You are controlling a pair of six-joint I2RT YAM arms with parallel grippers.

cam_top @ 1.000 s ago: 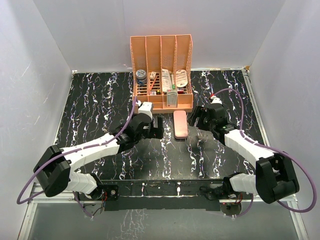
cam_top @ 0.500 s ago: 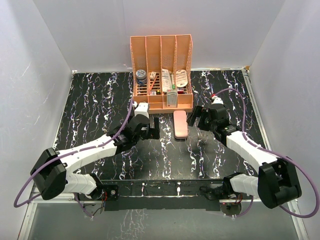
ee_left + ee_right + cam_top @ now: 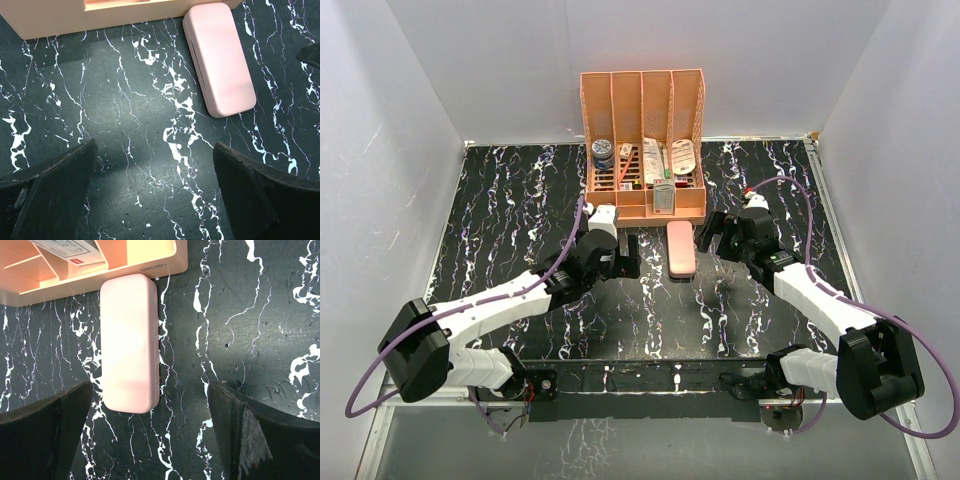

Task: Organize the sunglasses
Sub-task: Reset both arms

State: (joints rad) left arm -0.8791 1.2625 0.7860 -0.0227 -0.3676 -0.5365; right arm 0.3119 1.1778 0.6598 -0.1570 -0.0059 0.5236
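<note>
The sunglasses are out of view in every frame. A closed pink glasses case (image 3: 681,249) (image 3: 219,57) (image 3: 130,342) lies flat on the black marble table, one short end against the front of the orange organizer (image 3: 645,208). My left gripper (image 3: 628,256) (image 3: 155,150) hovers open just left of the case, with only bare table between its fingers. My right gripper (image 3: 708,237) (image 3: 150,390) hovers open just right of the case; the near end of the case shows between its fingers, untouched.
The orange desk organizer (image 3: 75,17) (image 3: 165,265) stands at the back centre, holding a round tin (image 3: 603,150) and several packets and cards. White walls close in the table on the left, right and back. Purple cables loop beside both arms.
The right jaws have spread wider and that gripper has drawn slightly back from the case. The left gripper has shifted a little to the left, away from the case. The pink case has not moved.
</note>
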